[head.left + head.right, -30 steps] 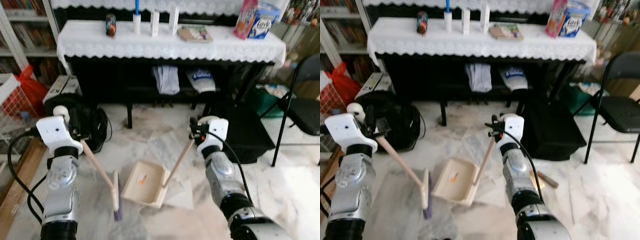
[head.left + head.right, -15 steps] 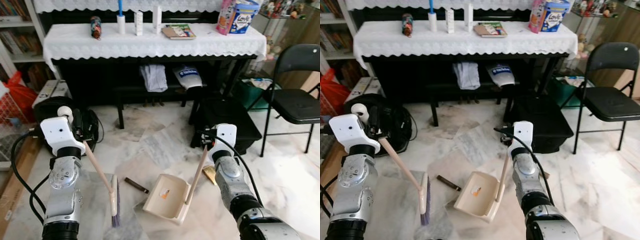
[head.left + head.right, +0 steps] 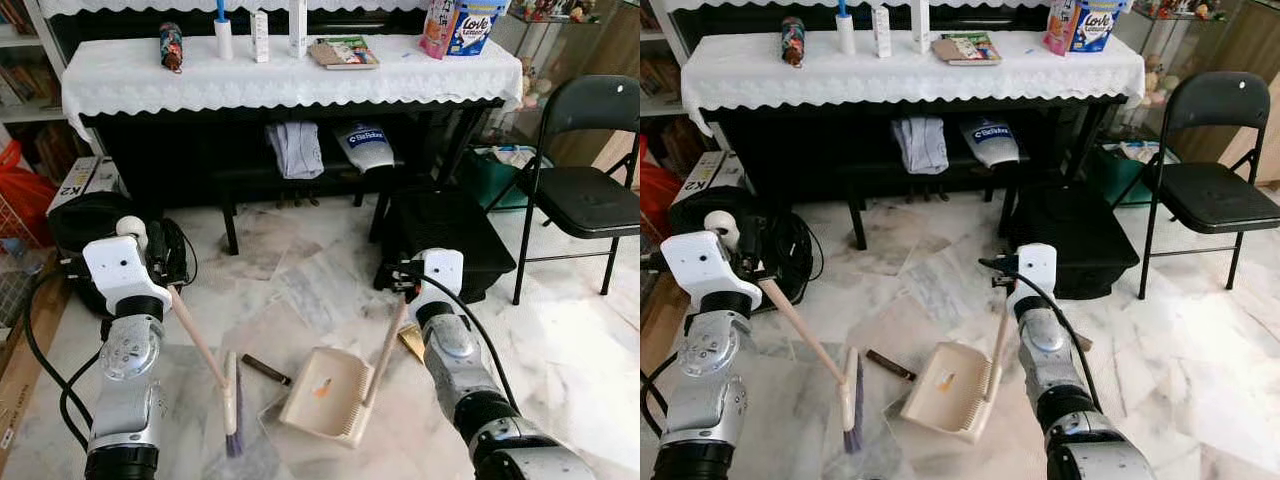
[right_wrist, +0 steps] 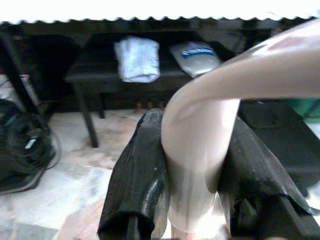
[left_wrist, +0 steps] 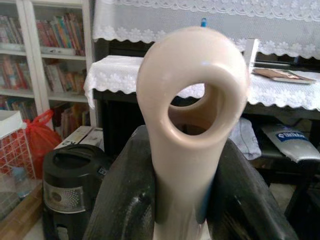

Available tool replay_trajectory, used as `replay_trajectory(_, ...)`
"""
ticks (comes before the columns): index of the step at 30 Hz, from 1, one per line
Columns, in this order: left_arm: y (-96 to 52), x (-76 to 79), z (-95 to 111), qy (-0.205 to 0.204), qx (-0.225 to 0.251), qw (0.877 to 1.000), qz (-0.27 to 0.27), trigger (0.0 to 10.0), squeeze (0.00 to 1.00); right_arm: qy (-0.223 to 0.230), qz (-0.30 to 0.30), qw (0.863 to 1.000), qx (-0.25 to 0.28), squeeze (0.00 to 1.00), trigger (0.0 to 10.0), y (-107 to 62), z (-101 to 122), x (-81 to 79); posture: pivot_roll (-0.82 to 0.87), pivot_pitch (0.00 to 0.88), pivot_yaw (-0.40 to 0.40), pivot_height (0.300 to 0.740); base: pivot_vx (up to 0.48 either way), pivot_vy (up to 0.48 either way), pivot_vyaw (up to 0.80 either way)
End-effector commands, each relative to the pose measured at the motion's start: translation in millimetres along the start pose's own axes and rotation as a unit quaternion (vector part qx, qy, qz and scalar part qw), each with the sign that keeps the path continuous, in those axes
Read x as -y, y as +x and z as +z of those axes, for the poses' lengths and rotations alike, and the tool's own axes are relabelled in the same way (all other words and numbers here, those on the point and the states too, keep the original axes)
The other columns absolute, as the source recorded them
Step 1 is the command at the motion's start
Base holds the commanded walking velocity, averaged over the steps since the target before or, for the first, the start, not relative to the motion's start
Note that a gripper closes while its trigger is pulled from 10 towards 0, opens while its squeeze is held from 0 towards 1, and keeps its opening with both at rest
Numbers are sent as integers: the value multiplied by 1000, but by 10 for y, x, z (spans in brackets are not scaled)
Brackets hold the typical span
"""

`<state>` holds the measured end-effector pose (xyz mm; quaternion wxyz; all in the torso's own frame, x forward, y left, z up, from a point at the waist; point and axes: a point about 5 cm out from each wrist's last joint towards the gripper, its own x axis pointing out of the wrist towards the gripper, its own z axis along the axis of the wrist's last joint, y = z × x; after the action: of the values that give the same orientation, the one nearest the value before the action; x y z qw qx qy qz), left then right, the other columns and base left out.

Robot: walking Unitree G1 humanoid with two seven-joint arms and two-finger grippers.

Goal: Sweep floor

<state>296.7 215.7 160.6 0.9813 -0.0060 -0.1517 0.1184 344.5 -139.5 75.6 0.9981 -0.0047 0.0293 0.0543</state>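
Both grippers clamped on handles, brush and dustpan on the marble floor.
Left gripper (image 5: 182, 200) pinches the brush (image 3: 231, 400); right gripper (image 4: 195, 185) pinches the dustpan (image 3: 325, 392). A brown stick (image 3: 265, 369) lies between them; beyond stand a piano (image 3: 290, 90) and a chair (image 3: 585, 190).

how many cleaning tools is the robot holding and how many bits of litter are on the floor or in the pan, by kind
brush: 1
dustpan: 1
dark brown stick on the floor: 1
orange scrap in the dustpan: 1
tan scrap on the floor by the right arm: 1
total: 5
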Motion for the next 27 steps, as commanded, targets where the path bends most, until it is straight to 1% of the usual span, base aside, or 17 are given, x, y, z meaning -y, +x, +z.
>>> replay_trajectory(1, 30, -9, 94, 3, 22, 1000, 3, 10000, 0, 6, 10, 998, 56, 0, 10000, 72, 224, -47, 55, 13, -39, 740, 398, 0, 0)
replay_trajectory(3, 32, -7, 95, 3, 23, 1000, 3, 10000, 0, 19, 5, 998, 55, 0, 10000, 73, 223, -42, 57, 9, -40, 740, 399, 0, 0)
replay_trajectory(8, 38, -14, 100, 1, 25, 1000, 6, 10000, 0, -3, 18, 998, 57, 0, 10000, 78, 236, -62, 56, 2, -42, 740, 398, 0, 0)
replay_trajectory(13, 40, -12, 100, 0, 26, 1000, 7, 10000, 0, 6, 25, 998, 65, 0, 10000, 72, 248, -69, 54, 0, -45, 740, 398, 0, 702)
replay_trajectory(15, 41, -16, 101, -1, 27, 1000, 8, 10000, 0, 10, 17, 998, 65, 0, 10000, 75, 254, -43, 54, 0, -46, 740, 398, 0, 0)
replay_trajectory(23, 35, -36, 95, 2, 27, 1000, 13, 10000, 0, 13, 22, 998, 65, 0, 10000, 78, 257, -39, 49, 5, -51, 740, 390, 0, 0)
replay_trajectory(27, 34, -41, 97, 5, 29, 1000, 10, 10000, 0, 11, 25, 998, 57, 0, 10000, 69, 228, -39, 48, 13, -52, 740, 0, 0, 0)
